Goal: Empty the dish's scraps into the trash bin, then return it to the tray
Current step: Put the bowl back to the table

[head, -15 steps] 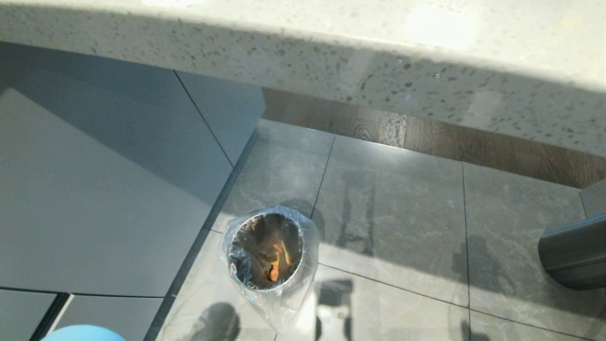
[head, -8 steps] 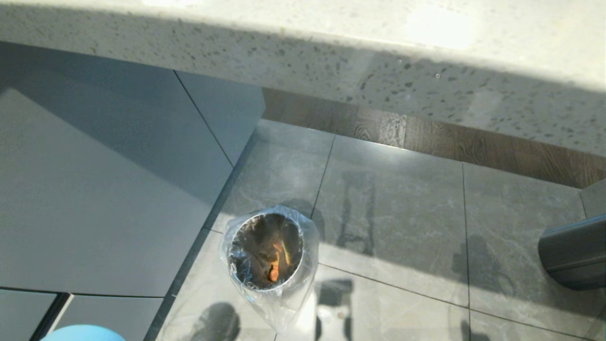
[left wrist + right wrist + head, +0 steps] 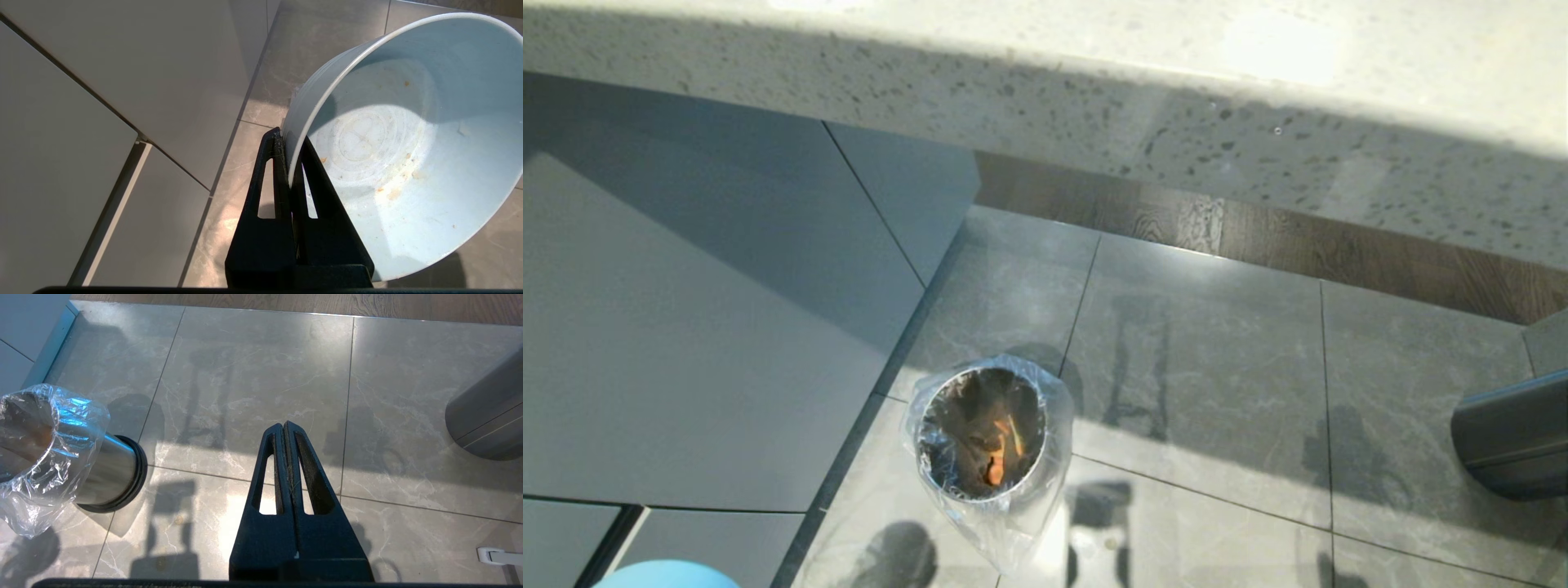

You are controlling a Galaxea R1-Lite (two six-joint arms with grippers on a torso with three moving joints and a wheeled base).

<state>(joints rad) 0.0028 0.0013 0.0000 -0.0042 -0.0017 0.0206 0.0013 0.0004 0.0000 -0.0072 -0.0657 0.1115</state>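
Two end effectors are showing in the wrist views, and nothing of either arm is showing in the head view beyond a sliver of the bowl. Stretching across the far side is the speckled tabletop [image 3: 1094, 106], its edge overhanging the grey tiled floor [image 3: 1217, 367]. Grey cabinet fronts [image 3: 686, 327] are standing on the robot's left. Sitting on the floor beside them is the trash bin [image 3: 982, 433], a shiny metal cylinder lined with a crinkly clear bag, and orange and yellow scraps [image 3: 1001, 453] are lying inside it. A dark steel cylinder [image 3: 1511, 441] is standing well apart on the right. The left end effector [image 3: 291, 151] is pinching the rim of the pale blue bowl [image 3: 408, 155], tilted and holding only crumbs. The right end effector [image 3: 285, 426] is hanging closed and empty over the floor.
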